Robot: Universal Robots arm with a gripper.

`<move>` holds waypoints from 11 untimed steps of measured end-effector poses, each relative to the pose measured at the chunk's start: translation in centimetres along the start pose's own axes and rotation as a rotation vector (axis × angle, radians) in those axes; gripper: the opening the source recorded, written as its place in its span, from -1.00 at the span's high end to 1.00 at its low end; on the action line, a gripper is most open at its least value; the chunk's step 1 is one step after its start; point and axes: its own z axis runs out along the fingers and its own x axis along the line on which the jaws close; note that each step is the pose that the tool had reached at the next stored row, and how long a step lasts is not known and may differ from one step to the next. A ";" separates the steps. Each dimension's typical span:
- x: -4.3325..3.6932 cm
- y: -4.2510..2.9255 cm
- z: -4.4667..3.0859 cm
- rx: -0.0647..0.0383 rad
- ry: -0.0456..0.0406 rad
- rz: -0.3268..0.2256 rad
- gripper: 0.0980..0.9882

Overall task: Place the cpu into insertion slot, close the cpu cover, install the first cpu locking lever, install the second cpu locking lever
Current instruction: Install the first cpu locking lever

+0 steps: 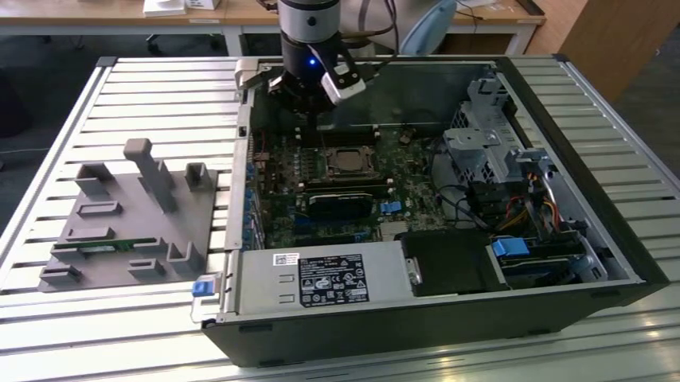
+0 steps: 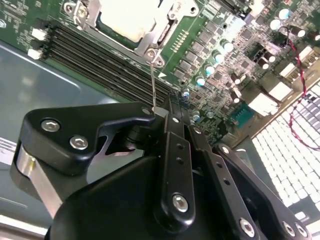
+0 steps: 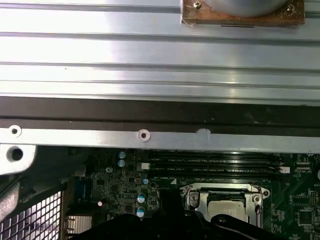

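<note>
The tool (image 2: 157, 113) is pressed together, seemingly pinching the tip of a thin locking lever (image 2: 152, 82) to swing it; just beyond its tips the cpu (image 2: 122, 20) sits in the insertion slot (image 3: 190, 199), under the lowered cpu cover (image 2: 169, 17)

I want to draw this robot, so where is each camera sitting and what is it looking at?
Exterior view: off the arm, high above the table, looking down into the open computer; the arm and pincer hang over the board.
Second wrist view: on the wrist, looking along the pincer, shut on the lever, toward the cpu.
First wrist view: on the wrist, looking across the case's edge and table slats; the pincer's dark edge peeks in.
Shared: all three show the cpu.
</note>
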 end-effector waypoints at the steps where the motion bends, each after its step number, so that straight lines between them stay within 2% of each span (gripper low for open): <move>1: -0.11 0.00 0.00 0.000 0.0000 0.000 0.96; 11: -0.40 -0.01 0.04 0.000 0.0000 0.000 0.96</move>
